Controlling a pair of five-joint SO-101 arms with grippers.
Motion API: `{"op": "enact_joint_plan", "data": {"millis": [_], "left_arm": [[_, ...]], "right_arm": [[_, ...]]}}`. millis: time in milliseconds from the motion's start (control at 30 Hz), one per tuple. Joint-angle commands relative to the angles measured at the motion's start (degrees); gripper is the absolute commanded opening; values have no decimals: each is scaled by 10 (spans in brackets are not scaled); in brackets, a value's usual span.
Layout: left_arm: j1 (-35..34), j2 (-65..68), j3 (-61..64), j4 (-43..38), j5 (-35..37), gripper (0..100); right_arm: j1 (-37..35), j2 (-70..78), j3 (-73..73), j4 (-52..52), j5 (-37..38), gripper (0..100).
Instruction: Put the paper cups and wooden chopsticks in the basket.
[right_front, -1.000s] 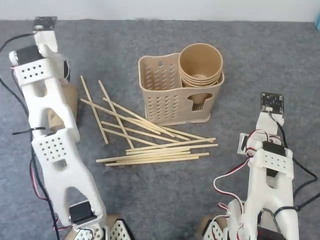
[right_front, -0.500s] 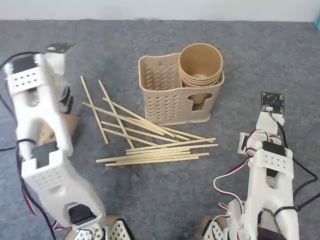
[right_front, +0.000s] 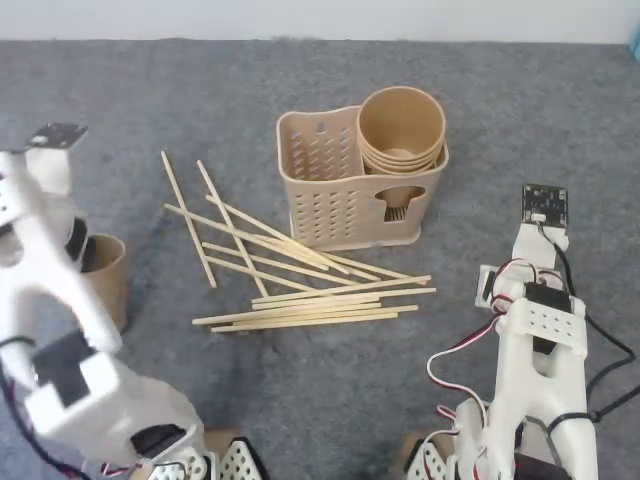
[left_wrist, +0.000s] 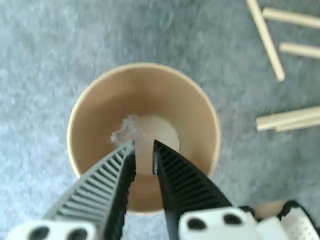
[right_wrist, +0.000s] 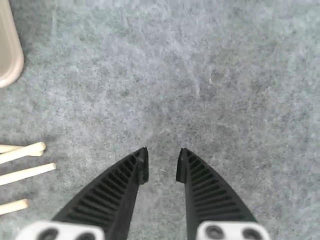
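Left gripper (left_wrist: 143, 145): slightly parted over paper cup (left_wrist: 145, 97) mouth.
Paper cup: left of basket (right_front: 320, 200), rim half-hidden overhead.
Right gripper (right_wrist: 162, 152): ajar, empty.

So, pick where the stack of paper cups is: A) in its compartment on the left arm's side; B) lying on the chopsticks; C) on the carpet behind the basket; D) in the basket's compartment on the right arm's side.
D: in the high view the stack of paper cups stands upright in that half of the basket.
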Motion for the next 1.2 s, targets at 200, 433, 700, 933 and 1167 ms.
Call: {"op": "enact_joint_plan", "data": {"millis": [200, 433, 700, 933, 1167], "left_arm": [[-74, -216, 119, 19, -57, 59], [-63, -274, 155, 17, -57, 118], [-48, -305, 160, 17, -55, 209], [1, -309, 333, -98, -56, 209], [13, -310, 444, -262, -10, 125]], "right_arm": [[-4, 0, -4, -10, 11, 108], [-4, 0, -4, -9, 12, 108], [-4, 0, -4, -7, 12, 108], [-4, 0, -4, -6, 12, 108], [-4, 0, -4, -6, 12, 108]]}}
